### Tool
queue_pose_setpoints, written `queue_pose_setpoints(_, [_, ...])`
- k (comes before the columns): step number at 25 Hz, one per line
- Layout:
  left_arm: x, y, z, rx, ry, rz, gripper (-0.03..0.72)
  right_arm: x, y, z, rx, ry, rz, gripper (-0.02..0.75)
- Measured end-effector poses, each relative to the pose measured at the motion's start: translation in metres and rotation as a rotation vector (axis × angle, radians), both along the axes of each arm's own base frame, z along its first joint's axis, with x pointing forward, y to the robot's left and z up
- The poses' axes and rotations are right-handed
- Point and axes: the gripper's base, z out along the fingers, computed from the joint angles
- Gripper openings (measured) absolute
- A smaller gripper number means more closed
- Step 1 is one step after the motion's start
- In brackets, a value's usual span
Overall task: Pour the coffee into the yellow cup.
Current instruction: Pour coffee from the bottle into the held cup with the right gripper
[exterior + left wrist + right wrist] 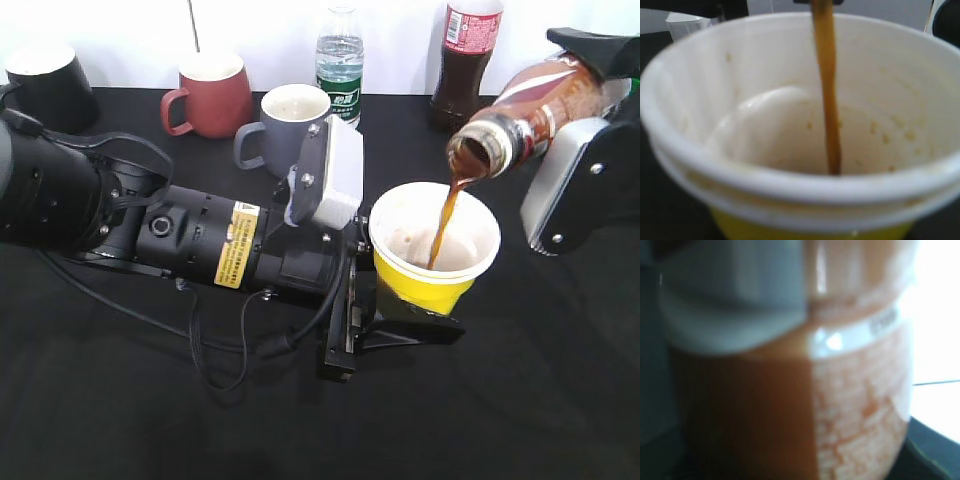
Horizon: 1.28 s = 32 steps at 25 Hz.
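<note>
The yellow cup (432,255) is held above the black table, gripped at its base by my left gripper (400,305), which is shut on it. In the left wrist view the cup (790,195) fills the frame, white inside with brown splashes. My right gripper (585,110) is shut on the coffee bottle (525,105), tilted mouth-down to the left above the cup. A brown stream of coffee (445,220) falls from the bottle's mouth into the cup and shows in the left wrist view (829,90). The bottle (790,405) fills the right wrist view, blurred.
Behind the cup stand a grey mug (285,125), a red-brown mug (210,95), a black cup (45,85), a water bottle (340,60) and a dark cola bottle (465,60). The left arm (150,225) lies across the table's left half.
</note>
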Motion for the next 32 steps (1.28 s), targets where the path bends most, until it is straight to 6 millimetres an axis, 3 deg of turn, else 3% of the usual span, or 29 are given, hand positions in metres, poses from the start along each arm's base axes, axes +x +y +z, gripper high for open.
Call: queue_pose_setpoints(32, [-0.0029,0.0007,-0.0011,0.012,-0.013,-0.038,0.441,0.0004,-0.0017,0.0047,-0.092,-0.092,-0.026,0.535])
